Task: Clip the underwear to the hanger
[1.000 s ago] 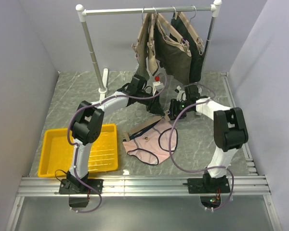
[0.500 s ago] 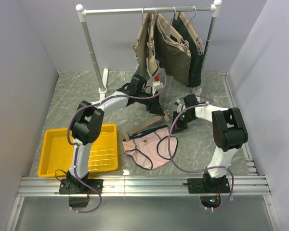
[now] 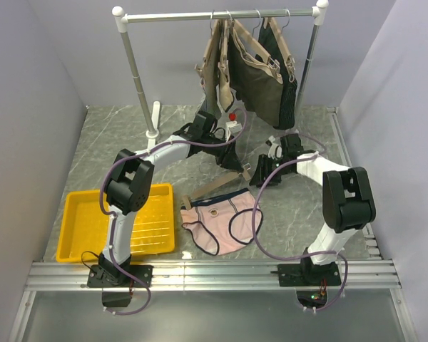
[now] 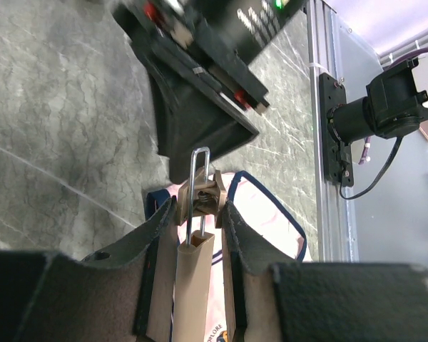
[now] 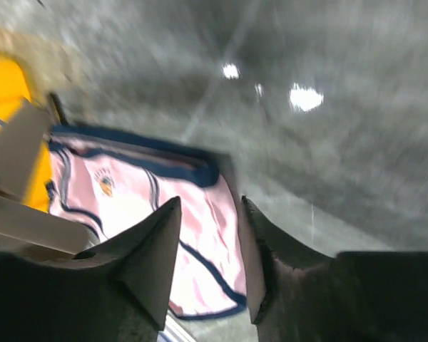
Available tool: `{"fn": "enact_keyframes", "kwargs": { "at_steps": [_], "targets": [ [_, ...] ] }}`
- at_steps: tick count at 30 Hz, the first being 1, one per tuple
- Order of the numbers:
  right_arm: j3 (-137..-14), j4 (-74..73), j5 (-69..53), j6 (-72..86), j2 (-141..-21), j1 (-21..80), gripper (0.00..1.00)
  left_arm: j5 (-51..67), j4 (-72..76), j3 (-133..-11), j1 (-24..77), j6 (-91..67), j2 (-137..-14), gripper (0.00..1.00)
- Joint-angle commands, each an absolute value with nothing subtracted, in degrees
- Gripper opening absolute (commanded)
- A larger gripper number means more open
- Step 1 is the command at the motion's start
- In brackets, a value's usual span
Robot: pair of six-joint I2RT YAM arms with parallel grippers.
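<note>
The pale pink underwear [image 3: 221, 222] with navy edging lies flat on the table, its waistband along the tan hanger [image 3: 210, 191]. My left gripper [image 3: 232, 162] is shut on the hanger. In the left wrist view the bar [image 4: 195, 285] runs between the fingers of that gripper [image 4: 198, 210]. The bar's end clip [image 4: 201, 198] sits over the underwear [image 4: 267, 221]; whether it grips the cloth I cannot tell. My right gripper [image 3: 260, 175] hovers beside the hanger's right end. In its blurred wrist view the right gripper [image 5: 210, 206] stands open and empty above the underwear [image 5: 128, 192].
A yellow tray [image 3: 93, 214] sits at the near left. At the back stands a clothes rack [image 3: 135, 71] with several hangers bearing dark garments [image 3: 260, 75]; its white foot [image 3: 155, 121] is behind the left arm.
The right arm has swung outward and its gripper has drawn back from the hanger's right end. The underwear has slid a little nearer and lies flatter. The left gripper has not moved.
</note>
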State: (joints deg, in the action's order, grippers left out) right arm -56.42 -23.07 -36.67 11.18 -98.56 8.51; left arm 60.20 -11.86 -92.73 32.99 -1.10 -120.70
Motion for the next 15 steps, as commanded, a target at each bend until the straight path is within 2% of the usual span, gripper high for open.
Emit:
{"fn": "enact_keyframes", "kwargs": {
  "at_steps": [1,10,15],
  "targets": [
    [-60.2,-18.5,-36.6,13.1,-99.1,8.5,0.47,61.8,-12.0,-94.4,32.7,-0.7,-120.7,0.00],
    [-60.6,-21.4,-35.9,12.3,-103.0,11.1,0.50,61.4,-11.5,-94.0,32.8,-0.6,-120.7,0.00],
    [-57.8,-18.6,-37.3,13.5,-103.9,12.0,0.47,61.3,-12.3,-94.4,32.6,-0.6,-121.2,0.00]
  ]
}}
